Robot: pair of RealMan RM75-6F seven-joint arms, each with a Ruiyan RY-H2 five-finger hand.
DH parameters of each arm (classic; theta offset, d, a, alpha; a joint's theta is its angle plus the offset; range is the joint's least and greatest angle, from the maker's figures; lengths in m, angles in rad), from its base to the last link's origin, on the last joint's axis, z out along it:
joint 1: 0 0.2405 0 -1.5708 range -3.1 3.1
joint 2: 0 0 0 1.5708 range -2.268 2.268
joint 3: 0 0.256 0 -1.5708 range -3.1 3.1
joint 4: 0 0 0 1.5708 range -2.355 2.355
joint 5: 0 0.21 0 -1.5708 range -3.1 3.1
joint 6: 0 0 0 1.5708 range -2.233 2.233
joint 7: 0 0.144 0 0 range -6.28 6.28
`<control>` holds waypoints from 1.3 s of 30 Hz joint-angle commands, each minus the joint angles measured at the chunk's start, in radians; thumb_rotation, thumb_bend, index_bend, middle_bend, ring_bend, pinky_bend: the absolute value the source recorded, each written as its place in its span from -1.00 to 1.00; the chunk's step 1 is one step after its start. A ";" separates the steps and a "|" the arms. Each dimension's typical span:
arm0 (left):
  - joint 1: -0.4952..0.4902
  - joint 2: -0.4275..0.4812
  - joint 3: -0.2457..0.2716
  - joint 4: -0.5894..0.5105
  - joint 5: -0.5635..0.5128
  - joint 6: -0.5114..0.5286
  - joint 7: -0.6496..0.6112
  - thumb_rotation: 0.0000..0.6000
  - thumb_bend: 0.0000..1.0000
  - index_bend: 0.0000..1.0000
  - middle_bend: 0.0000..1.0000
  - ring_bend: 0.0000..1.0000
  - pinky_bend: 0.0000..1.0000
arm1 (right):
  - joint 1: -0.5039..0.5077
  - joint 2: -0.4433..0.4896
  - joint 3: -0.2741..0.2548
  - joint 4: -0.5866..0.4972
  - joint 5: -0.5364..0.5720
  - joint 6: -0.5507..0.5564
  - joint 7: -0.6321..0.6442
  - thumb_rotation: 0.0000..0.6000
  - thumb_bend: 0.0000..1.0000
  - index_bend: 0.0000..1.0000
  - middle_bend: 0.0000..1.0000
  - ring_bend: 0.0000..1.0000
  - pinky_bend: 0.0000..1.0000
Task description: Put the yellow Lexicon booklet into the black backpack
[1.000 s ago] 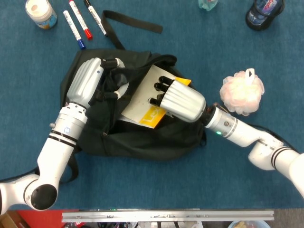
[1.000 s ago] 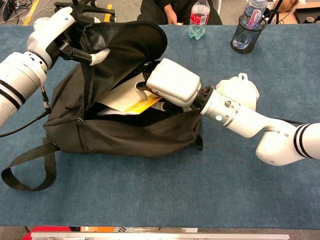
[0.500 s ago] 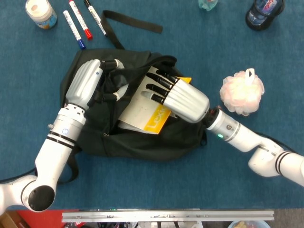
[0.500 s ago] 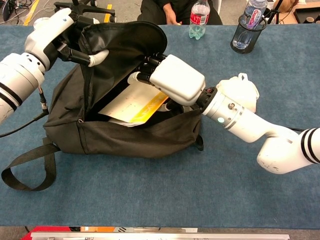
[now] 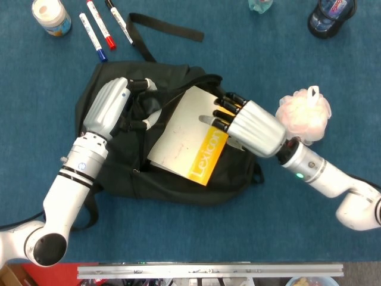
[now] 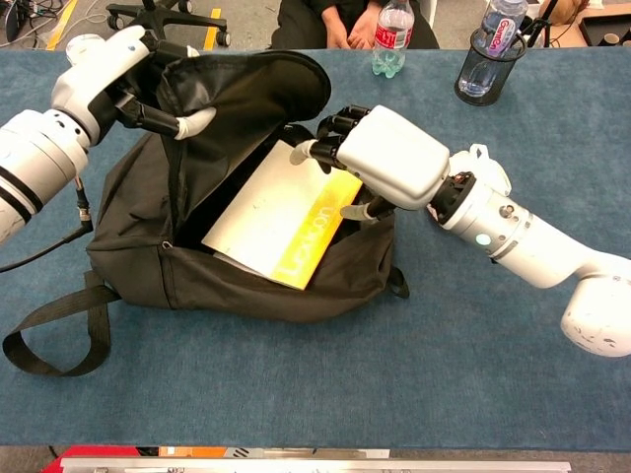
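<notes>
Blue table point(image 5: 250, 226): booklet point(image 5: 190, 140) under right robot hand point(image 5: 250, 125)

A blue, carpet-like tabletop point(image 6: 325, 394) fills both views, evenly lit with only soft shadows. Beyond its far edge, up past the left hand point(image 6: 104, 69), a grey floor with a yellow line point(image 6: 61, 22) carries the wheeled base of an office chair point(image 6: 163, 14). A metal rail point(image 5: 208, 271) runs along the tabletop's near edge.

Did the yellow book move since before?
Yes. The Lexicon booklet has slid out toward the near edge of the black backpack, showing more of its cover. The right hand pulled back toward the pink sponge.
</notes>
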 commanded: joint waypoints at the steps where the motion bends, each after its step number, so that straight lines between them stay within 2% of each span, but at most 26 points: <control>1: 0.000 0.004 0.004 -0.004 -0.004 -0.006 0.000 1.00 -0.26 0.26 0.53 0.57 1.00 | -0.016 0.022 -0.008 -0.025 -0.006 0.008 0.002 1.00 -1.00 -0.36 0.11 -0.36 -0.25; 7: -0.009 0.047 0.036 -0.024 -0.004 -0.072 0.004 1.00 -0.27 0.16 0.44 0.45 0.93 | -0.065 0.140 -0.025 -0.103 -0.044 0.105 -0.010 1.00 -1.00 -0.16 0.23 -0.23 -0.09; 13: -0.042 0.115 0.077 -0.052 0.002 -0.187 0.022 1.00 -0.27 -0.10 0.22 0.20 0.63 | -0.147 0.332 -0.036 -0.201 -0.049 0.215 -0.016 1.00 -1.00 -0.03 0.32 -0.13 0.00; 16: -0.080 0.154 0.102 -0.057 -0.006 -0.279 0.047 1.00 -0.28 -0.37 -0.02 -0.05 0.22 | -0.188 0.408 -0.032 -0.231 -0.030 0.249 -0.012 1.00 -1.00 0.02 0.34 -0.10 0.04; 21: -0.160 0.183 0.142 -0.055 -0.047 -0.410 0.117 1.00 -0.42 -0.86 -0.43 -0.48 -0.27 | -0.239 0.475 0.000 -0.258 0.019 0.270 -0.015 1.00 -1.00 0.02 0.34 -0.10 0.04; 24: -0.193 0.176 0.149 -0.055 -0.085 -0.428 0.147 1.00 -0.48 -1.00 -0.61 -0.66 -0.45 | -0.258 0.489 0.020 -0.260 0.046 0.267 -0.008 1.00 -1.00 0.02 0.34 -0.10 0.04; 32: -0.222 0.119 0.140 -0.040 -0.178 -0.336 0.203 1.00 -0.49 -1.00 -0.75 -0.74 -0.51 | -0.290 0.506 0.045 -0.259 0.071 0.247 -0.003 1.00 -1.00 0.02 0.31 -0.10 0.04; 39: -0.185 0.165 0.132 -0.050 -0.167 -0.262 0.174 1.00 -0.49 -1.00 -0.75 -0.74 -0.51 | -0.325 0.554 0.064 -0.316 0.130 0.187 -0.047 1.00 -1.00 0.02 0.19 -0.16 0.05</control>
